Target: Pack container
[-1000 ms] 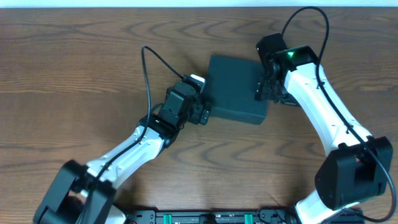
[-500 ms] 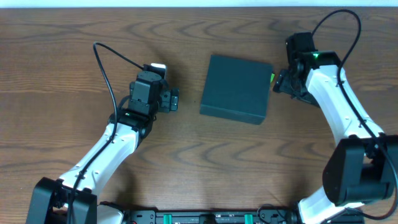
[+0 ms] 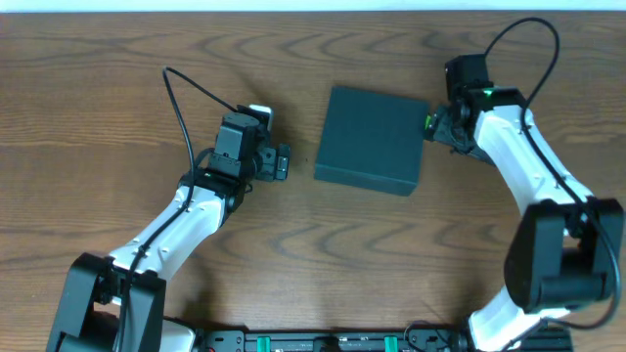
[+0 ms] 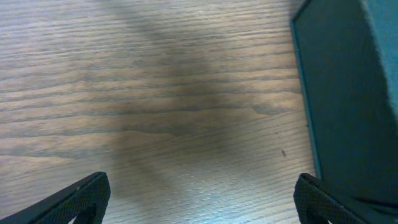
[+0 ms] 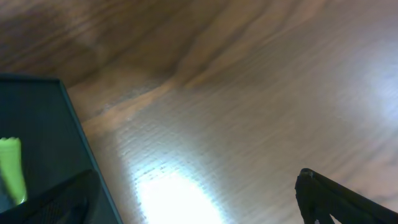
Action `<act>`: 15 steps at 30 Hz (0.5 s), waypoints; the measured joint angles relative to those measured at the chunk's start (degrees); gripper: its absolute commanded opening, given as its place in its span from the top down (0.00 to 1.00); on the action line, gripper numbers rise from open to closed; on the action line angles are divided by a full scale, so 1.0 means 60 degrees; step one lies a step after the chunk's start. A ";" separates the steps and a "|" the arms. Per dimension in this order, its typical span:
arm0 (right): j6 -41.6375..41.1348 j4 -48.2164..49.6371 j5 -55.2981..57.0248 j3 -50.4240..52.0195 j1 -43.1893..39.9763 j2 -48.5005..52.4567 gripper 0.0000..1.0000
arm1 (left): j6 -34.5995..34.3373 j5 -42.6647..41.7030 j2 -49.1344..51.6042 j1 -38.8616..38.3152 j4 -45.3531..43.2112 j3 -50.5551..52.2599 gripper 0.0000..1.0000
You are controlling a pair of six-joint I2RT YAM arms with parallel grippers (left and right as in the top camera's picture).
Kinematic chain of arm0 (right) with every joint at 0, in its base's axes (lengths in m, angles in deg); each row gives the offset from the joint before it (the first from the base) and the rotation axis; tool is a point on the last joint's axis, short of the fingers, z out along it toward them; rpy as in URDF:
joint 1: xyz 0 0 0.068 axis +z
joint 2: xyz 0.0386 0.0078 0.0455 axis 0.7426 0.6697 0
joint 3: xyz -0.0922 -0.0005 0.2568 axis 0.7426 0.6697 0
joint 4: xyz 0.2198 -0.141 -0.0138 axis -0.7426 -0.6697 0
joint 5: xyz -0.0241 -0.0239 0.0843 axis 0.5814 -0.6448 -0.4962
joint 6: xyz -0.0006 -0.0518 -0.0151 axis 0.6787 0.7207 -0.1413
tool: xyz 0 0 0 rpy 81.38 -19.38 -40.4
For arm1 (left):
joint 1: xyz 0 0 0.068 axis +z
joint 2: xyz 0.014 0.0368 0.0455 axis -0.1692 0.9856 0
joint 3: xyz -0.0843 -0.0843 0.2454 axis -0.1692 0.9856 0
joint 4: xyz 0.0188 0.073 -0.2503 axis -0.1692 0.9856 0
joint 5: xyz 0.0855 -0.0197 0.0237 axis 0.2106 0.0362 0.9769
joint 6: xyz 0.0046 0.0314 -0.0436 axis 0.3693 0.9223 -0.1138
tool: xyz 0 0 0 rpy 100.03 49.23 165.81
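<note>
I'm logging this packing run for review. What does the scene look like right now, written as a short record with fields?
box: dark, square, lid looks shut, flat on the table
left fingers: open, empty, apart from the box's left side
right fingers: open, empty, close to the box's right edge
odd detail: small yellow-green bit at that right edge; unclear what it is

Left wrist view: box (image 4: 348,93) runs off the right edge. Right wrist view is blurred; the box is cut off at lower left, and we can't identify the green bit (image 5: 12,169) on it. Left gripper (image 4: 199,202) and right gripper (image 5: 199,202) show only fingertips at the bottom corners. Overhead, the box is shut and we can't see inside.
</note>
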 measured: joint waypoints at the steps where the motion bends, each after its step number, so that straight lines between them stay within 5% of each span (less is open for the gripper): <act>1: 0.0025 0.0080 -0.0080 0.0000 0.0000 0.0219 0.01 | -0.0004 -0.0087 0.0018 0.0000 -0.0062 0.0000 0.05; 15: 0.0127 0.0980 -0.0419 0.0007 -0.0044 0.0663 0.01 | -0.0109 -0.0892 0.0758 -0.0244 -0.0769 0.0000 0.05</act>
